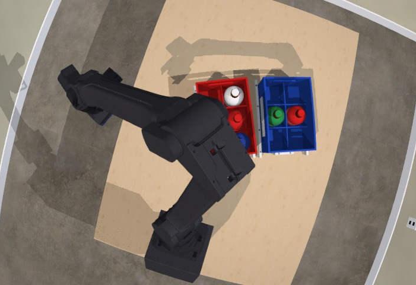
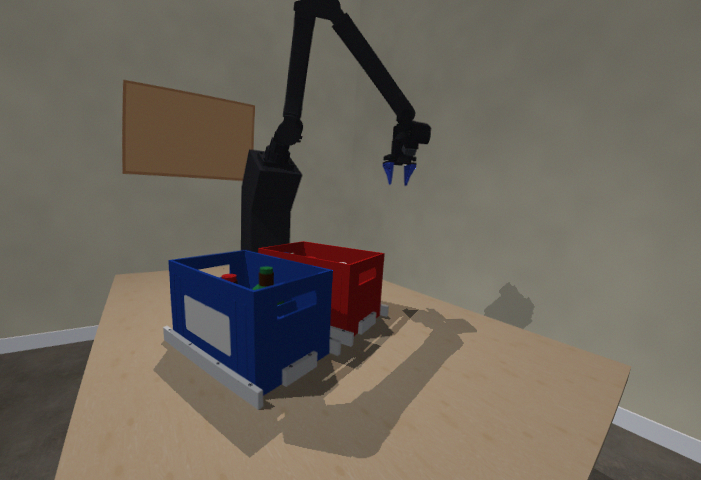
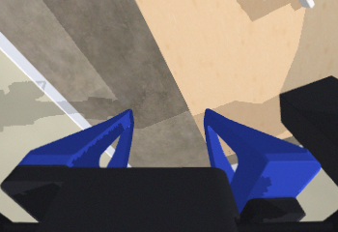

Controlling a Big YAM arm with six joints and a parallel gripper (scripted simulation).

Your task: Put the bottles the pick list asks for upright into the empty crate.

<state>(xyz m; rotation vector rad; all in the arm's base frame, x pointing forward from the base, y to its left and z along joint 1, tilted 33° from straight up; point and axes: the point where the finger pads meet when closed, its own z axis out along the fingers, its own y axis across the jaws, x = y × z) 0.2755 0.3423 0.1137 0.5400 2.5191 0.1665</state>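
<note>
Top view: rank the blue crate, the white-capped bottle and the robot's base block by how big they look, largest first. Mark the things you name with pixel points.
1. Blue crate [image 1: 313, 110] [image 2: 215, 339]
2. Base block [image 1: 171, 268] [image 2: 266, 215]
3. White-capped bottle [image 1: 233, 97]

Strong light falls on the tabletop [image 1: 282, 208] [image 2: 475, 407] [image 3: 215, 48] from above, casting hard-edged shadows of the arm and crates. The top view is bright, its straight edges bowed as if by a wide lens. The exterior view is dimmer, with murky walls. All three look sharp, though detail in the black arm [image 1: 120, 98] [image 2: 300, 62] is perhaps lost to darkness.
</note>
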